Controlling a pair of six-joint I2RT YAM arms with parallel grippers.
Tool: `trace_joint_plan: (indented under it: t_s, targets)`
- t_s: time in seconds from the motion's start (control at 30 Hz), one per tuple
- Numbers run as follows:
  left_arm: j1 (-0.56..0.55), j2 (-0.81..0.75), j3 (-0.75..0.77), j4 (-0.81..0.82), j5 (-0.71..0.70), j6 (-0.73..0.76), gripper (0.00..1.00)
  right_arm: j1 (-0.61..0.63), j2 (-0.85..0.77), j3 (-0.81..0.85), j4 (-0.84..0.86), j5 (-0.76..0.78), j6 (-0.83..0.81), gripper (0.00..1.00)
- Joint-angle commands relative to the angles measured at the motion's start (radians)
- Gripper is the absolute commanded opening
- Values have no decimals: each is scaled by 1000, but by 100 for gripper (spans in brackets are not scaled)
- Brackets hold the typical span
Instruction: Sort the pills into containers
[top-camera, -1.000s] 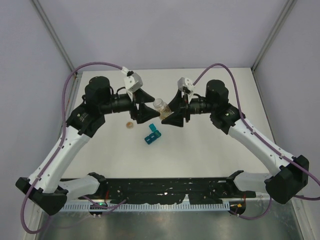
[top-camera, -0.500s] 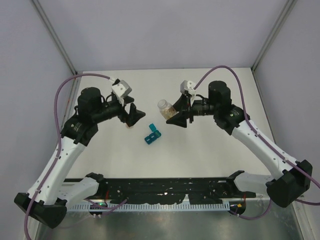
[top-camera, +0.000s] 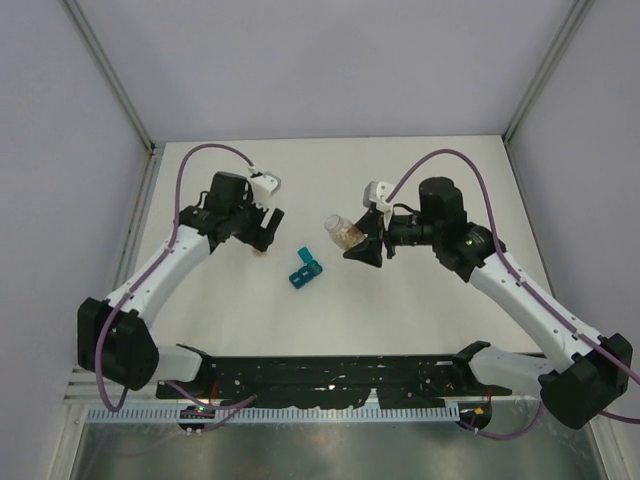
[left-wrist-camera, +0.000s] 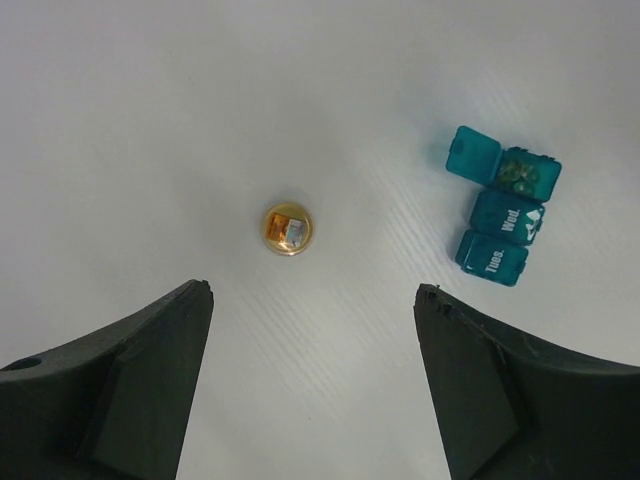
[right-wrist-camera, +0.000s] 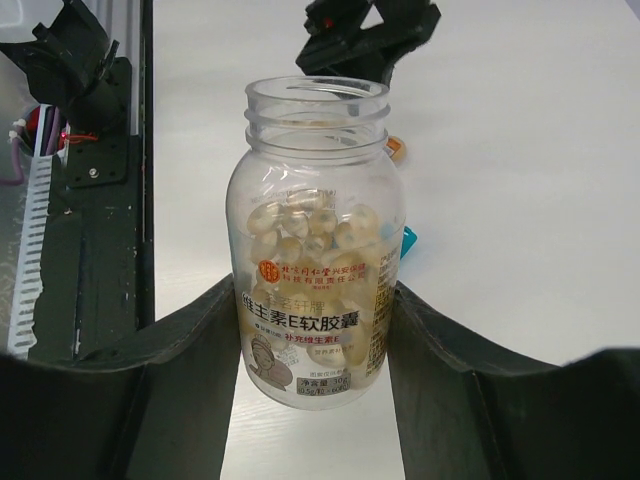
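1. The right gripper (right-wrist-camera: 315, 340) clamps the uncapped clear plastic bottle (right-wrist-camera: 315, 150) at mid-body, with pale soft-gel pills (right-wrist-camera: 305, 235) inside.
2. The left gripper (left-wrist-camera: 310, 300) stands wide open and empty above the round tan cap (left-wrist-camera: 287, 228).
3. The teal three-compartment plastic strip (top-camera: 305, 267) lies at the bottle's 7 o'clock, one lid open.
4. The pills look light, slick and squashy, so they are probably better poured than pinched.

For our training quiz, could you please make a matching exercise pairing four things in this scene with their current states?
Things:
1 bottle
2 cap
3 pill box
4 left gripper

States:
A open and empty
B one lid up, two shut
C gold, lying flat
D uncapped, held between the right fingers

Pairs: 1-D, 2-C, 3-B, 4-A.
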Motion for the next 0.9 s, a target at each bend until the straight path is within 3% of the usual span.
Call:
trace_joint_plan:
  t_s: [0.0,0.4,0.87]
  targets:
    - [11,145,95,-71,-96,20,85,-13,-41,-16,30,17,-34,6]
    - [75,497,342,-251,-41,-43,82,-41,-41,-61,50,24,-34,5]
    - [81,603,362,-289,-3,-89,78,-45,-43,-65,52,49,-37,5]
